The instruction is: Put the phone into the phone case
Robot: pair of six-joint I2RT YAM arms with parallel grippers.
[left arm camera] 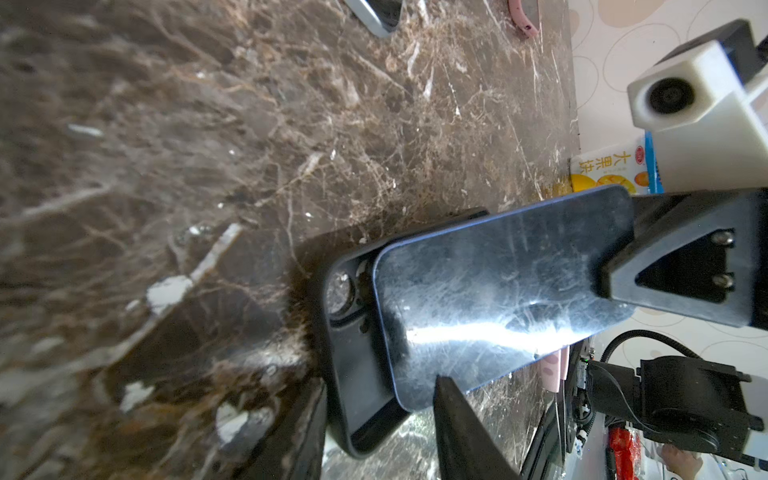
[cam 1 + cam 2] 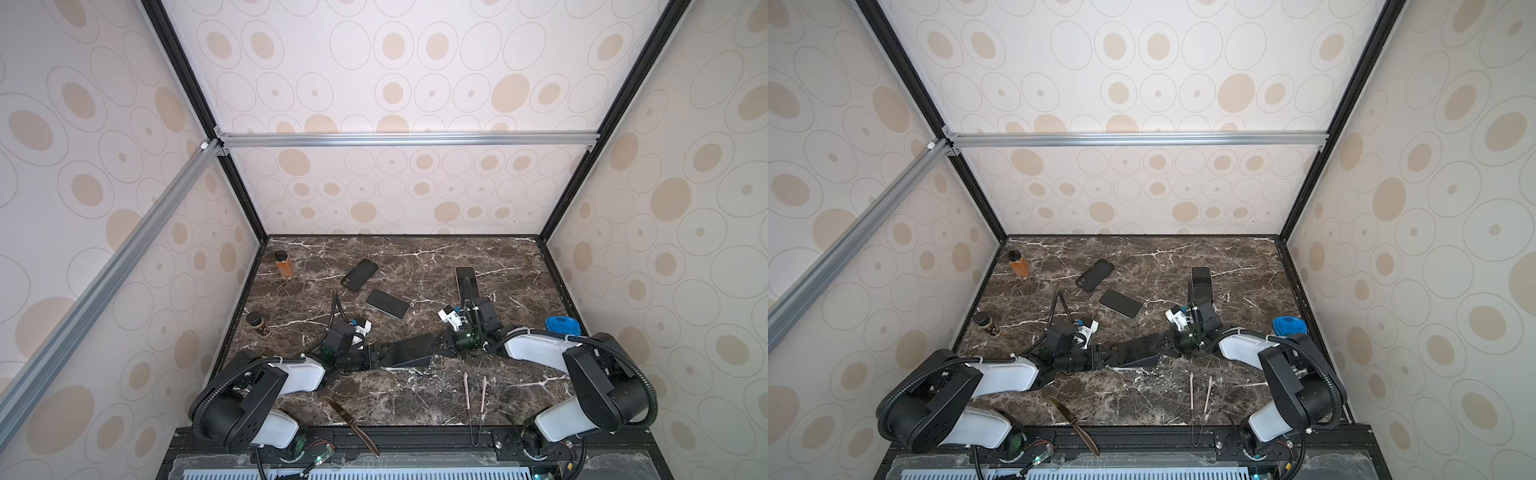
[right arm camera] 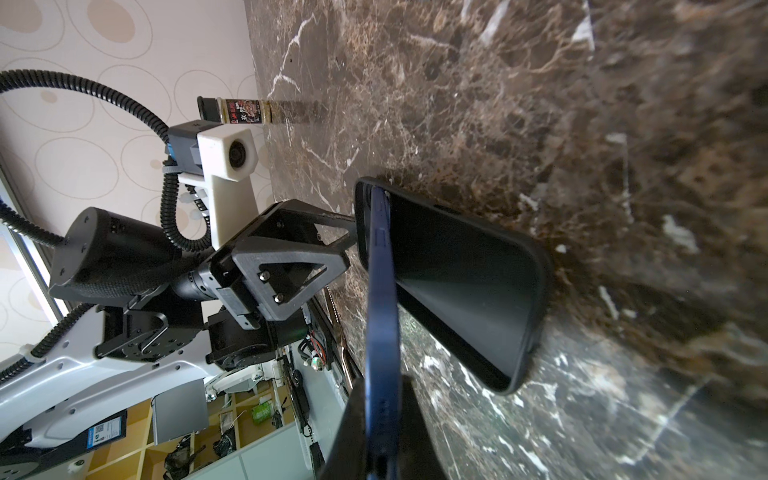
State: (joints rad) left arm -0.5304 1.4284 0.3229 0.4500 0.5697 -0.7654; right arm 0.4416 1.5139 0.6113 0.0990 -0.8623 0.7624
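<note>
Left wrist view: the right gripper (image 1: 623, 257) is clamping the phone (image 1: 498, 299) by one short end, and the far end is nosing into the black phone case (image 1: 349, 340). The left gripper (image 1: 374, 449) is straddling the case near its camera hole; I cannot tell whether it is pinching.

Right wrist view: phone and case are gaping like a wedge. The glass is looking stiff, slick and breakable, so the side edges are seeming safest. The case is probably flexing.

Top views: both are sitting just behind the tongs (image 2: 473, 399), with bare table (image 2: 415, 399) lying around the tongs.
</note>
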